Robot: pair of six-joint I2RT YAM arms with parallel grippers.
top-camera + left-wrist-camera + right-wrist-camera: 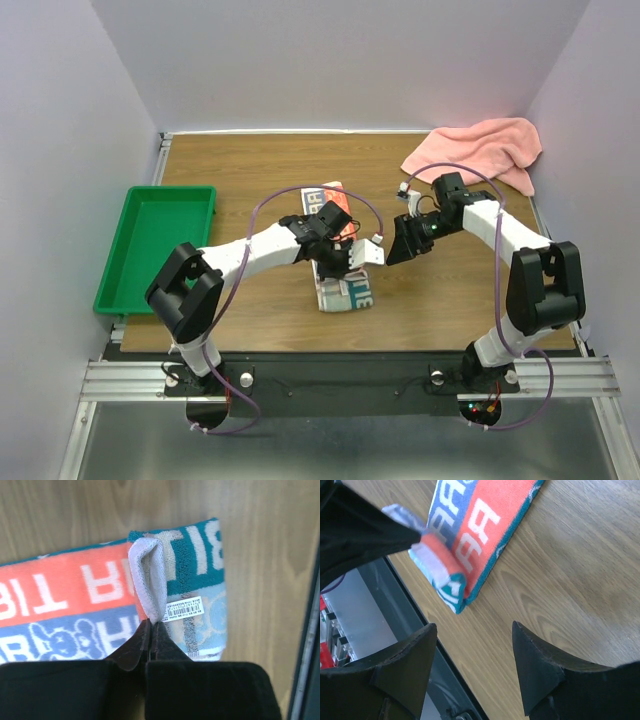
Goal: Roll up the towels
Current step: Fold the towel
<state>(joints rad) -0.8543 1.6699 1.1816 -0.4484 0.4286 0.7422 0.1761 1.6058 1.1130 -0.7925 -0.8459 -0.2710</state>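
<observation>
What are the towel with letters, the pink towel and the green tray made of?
The printed towel looks like terry cloth: fuzzy loops show. The pink towel seems soft cloth, lying in floppy folds. The green tray: likely smooth plastic.

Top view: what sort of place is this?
Probably a robot test booth: plain lilac walls around a wooden tabletop, white-and-black robot arms, left and right, bolted to an aluminium rail.

Top external: fixed high behind the arm bases [205,378], looks down across the whole desk [250,160].
Left wrist: very near, looks straight down past the left hand [150,623] onto the printed towel [75,590].
Right wrist: near, oblique past the right hand [471,630] toward the desk's near edge.
All three share that towel's end.
</observation>
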